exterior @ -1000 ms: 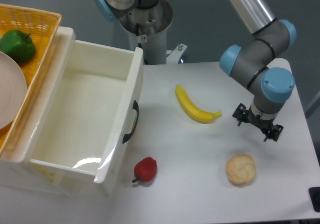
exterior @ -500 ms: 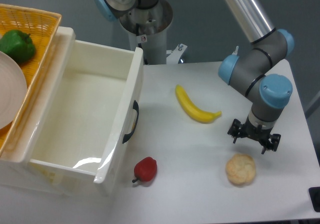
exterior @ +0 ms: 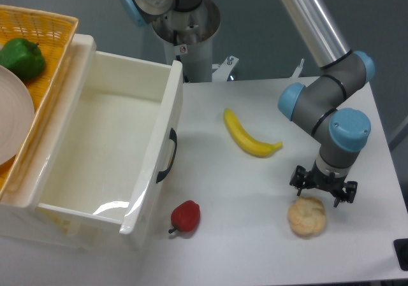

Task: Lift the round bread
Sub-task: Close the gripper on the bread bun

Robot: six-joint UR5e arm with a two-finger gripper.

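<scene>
The gripper [exterior: 322, 190] points straight down, its two fingers [exterior: 297, 183] spread apart, one at each side of the wrist. The bread [exterior: 306, 216] lies on the table [exterior: 242, 248] just below and between them; the right fingertip is off to its right, the left one stands above its far edge, and whether that one touches it cannot be told. The bun is pale beige, with a bumpy, swirled top, and sits near the table's front right corner.

Above the fingers rises the arm's wrist with its blue cap [exterior: 349, 128], then a grey elbow and the silver tube running up out of view.

To the left of the fingers and a little farther back lies a banana [exterior: 248, 136], well apart from the bread, its curve opening toward the back right. Farther left and level with the bread sits a red pepper [exterior: 185, 216], stem toward the front, just beside the corner of a white bin [exterior: 153, 171] with a dark handle on its side. Beyond the bin, at the far left, is a yellow basket [exterior: 48, 57] holding a green pepper [exterior: 21, 58] and a white plate [exterior: 13, 123].
</scene>
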